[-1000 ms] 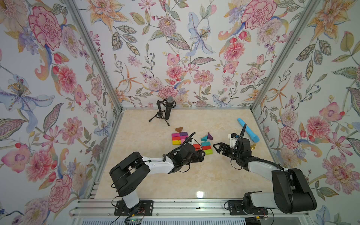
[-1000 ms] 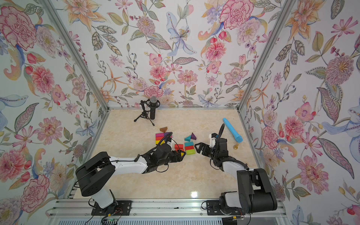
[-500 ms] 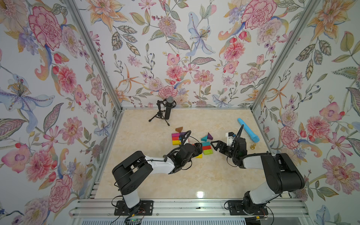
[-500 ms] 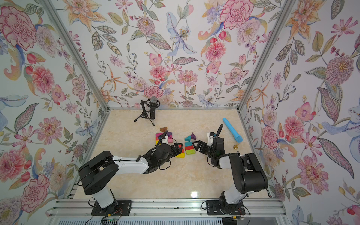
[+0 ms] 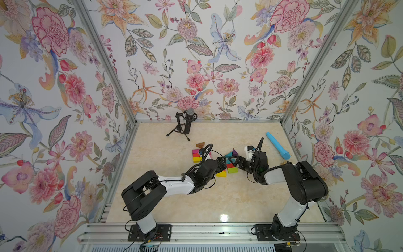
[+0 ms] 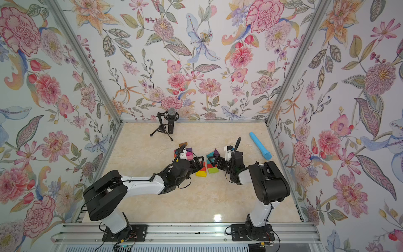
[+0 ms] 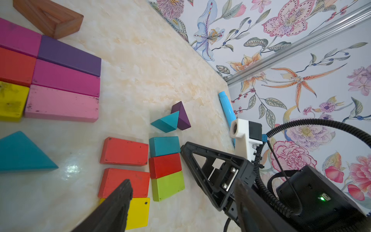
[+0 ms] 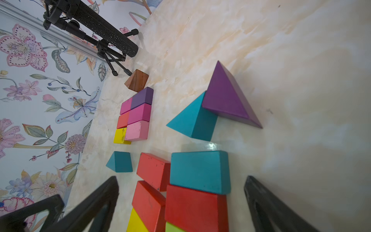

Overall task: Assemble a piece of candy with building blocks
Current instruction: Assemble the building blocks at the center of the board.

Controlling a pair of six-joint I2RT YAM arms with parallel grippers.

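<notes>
Two tools face each other over the building blocks [image 5: 229,167] at the centre of both top views, on the table [image 5: 174,203]. The right tool [image 8: 180,180] is spread to its widest and grips nothing. Its fingers straddle the teal brick [image 8: 200,170] and the red brick [image 8: 192,206], and in the left wrist view one fingertip sits just beside those bricks' short ends. The left tool [image 7: 181,182] stands partly open and is also empty. One finger hangs over an orange-red brick [image 7: 124,181] and the yellow brick [image 7: 138,213]; whether it touches them I cannot tell. The teal brick, the red brick and a green brick [image 7: 167,188] lie flat in a column, long sides touching, each long axis running across the top views. Just above them in the frame, a teal triangle [image 5: 228,155] and a purple triangle [image 5: 234,152] touch, the purple apex toward the top edge.
</notes>
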